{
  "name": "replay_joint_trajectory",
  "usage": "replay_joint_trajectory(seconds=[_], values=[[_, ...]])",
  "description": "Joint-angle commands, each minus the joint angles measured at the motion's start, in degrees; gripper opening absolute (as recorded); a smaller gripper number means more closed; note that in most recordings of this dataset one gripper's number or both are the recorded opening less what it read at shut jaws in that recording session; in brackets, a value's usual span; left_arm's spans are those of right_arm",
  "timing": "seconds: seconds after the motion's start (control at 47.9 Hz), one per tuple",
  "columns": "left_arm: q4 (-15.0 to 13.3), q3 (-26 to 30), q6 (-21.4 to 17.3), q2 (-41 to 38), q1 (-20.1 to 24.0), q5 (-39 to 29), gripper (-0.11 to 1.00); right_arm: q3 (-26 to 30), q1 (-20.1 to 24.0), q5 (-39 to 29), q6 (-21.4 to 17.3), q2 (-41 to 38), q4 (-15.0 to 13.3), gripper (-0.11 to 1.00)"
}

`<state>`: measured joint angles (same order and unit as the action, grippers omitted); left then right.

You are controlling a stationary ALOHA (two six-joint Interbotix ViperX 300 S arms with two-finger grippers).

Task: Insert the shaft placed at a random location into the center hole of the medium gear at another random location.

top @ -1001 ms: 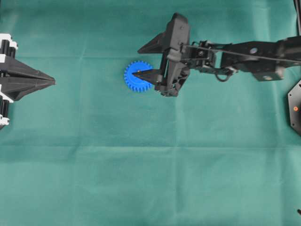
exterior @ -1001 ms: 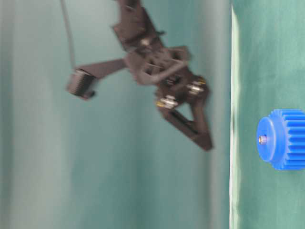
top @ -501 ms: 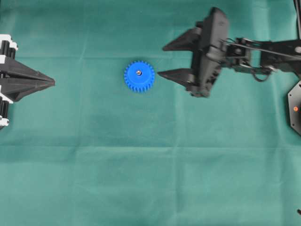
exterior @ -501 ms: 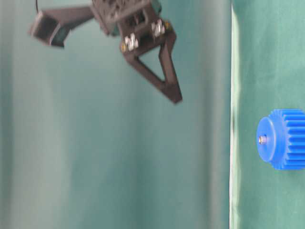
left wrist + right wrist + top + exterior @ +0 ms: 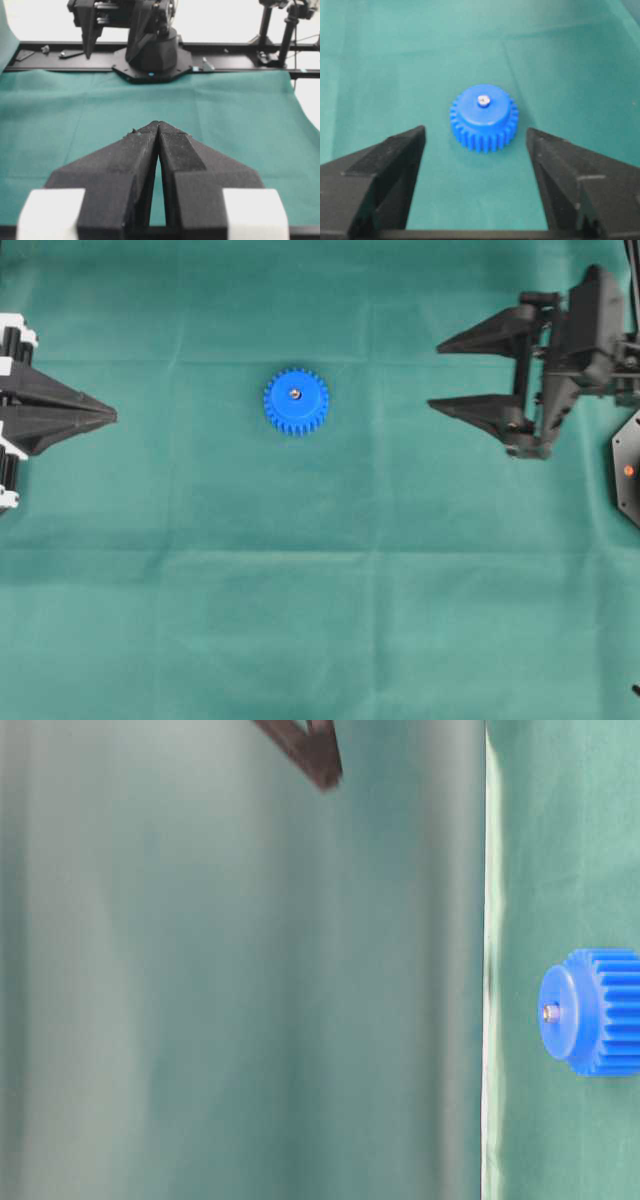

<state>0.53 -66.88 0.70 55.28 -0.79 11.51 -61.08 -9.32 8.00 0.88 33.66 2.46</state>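
The right tool (image 5: 434, 374) (jaws wide, empty) has drawn back from the medium gear (image 5: 296, 401).

You have one thing standing on the green cloth of the tabletop (image 5: 320, 620): the medium gear (image 5: 296, 401), with the shaft (image 5: 295, 394) seated in its middle. Bare cloth lies all round it, so you can come at it from either side or from above. The right hand (image 5: 433, 373) sits well off to the right with its fingers spread wide and nothing between them, and the gear lies straight ahead of that gap in the right wrist view. The left hand (image 5: 115, 415) rests at the left edge, fingers pressed together, with a clear lane of cloth between it and the gear.
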Motion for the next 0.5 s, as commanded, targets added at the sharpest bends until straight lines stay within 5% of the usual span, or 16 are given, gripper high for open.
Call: replay_joint_trajectory(seconds=[0.0,0.48], values=[[0.1,1.2,0.1,-0.3,-0.1,0.2,0.0,-0.4,0.1,-0.4,0.1,2.5,0.2,0.81],[0.1,1.1,0.3,-0.3,-0.1,0.2,0.0,-1.8,0.1,-0.4,0.1,3.4,0.2,0.81]])
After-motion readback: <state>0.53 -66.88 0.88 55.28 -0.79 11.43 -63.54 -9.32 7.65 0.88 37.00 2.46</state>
